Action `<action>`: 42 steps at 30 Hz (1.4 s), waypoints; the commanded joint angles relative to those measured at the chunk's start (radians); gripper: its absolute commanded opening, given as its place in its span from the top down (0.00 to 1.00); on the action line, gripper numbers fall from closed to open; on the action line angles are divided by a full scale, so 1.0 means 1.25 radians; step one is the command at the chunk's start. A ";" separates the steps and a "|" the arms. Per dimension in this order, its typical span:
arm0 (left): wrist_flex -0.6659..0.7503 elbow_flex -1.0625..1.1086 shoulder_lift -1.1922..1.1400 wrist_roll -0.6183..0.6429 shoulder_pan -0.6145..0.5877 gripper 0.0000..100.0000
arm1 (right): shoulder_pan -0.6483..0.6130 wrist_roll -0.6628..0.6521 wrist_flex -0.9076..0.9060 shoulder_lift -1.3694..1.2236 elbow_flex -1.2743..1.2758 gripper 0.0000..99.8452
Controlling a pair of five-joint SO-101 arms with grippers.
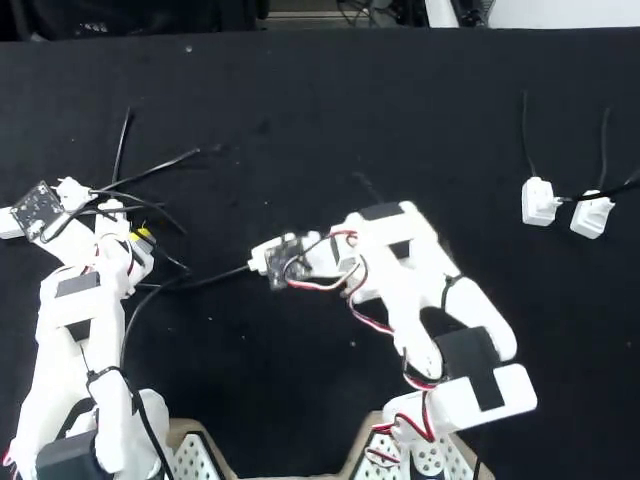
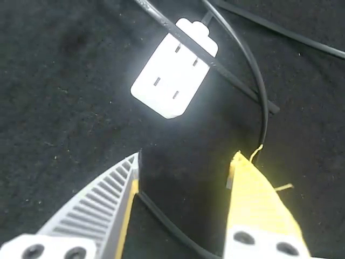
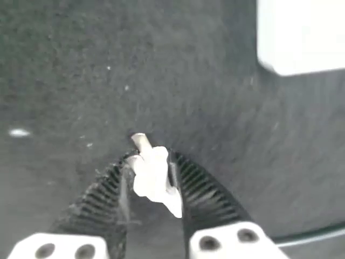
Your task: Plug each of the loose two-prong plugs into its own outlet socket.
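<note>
Black tabletop point(image 1: 300, 100): right tool point(image 3: 150, 157) clenches a half-hidden white plug point(image 3: 153, 181); left tool point(image 2: 184, 157) gapes near an outlet socket point(image 2: 174, 67).

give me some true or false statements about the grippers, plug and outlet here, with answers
1. The right gripper is shut on a white plug. True.
2. The left gripper is holding a plug. False: it is open, with nothing clamped between its fingers.
3. Black cables cross over the white outlet block. True.
4. The outlet block already has a plug in it. False: its four slots are all bare.
</note>
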State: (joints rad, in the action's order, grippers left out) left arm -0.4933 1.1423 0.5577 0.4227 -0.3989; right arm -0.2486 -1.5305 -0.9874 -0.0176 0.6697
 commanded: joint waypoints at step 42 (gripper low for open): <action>0.006 -0.037 0.020 0.009 -0.002 0.73 | 0.183 0.506 0.119 0.090 0.037 0.99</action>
State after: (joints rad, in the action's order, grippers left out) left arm -0.4933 1.1423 0.5577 0.4227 -0.3989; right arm -0.0568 -0.8953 -0.8140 -0.0008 0.7112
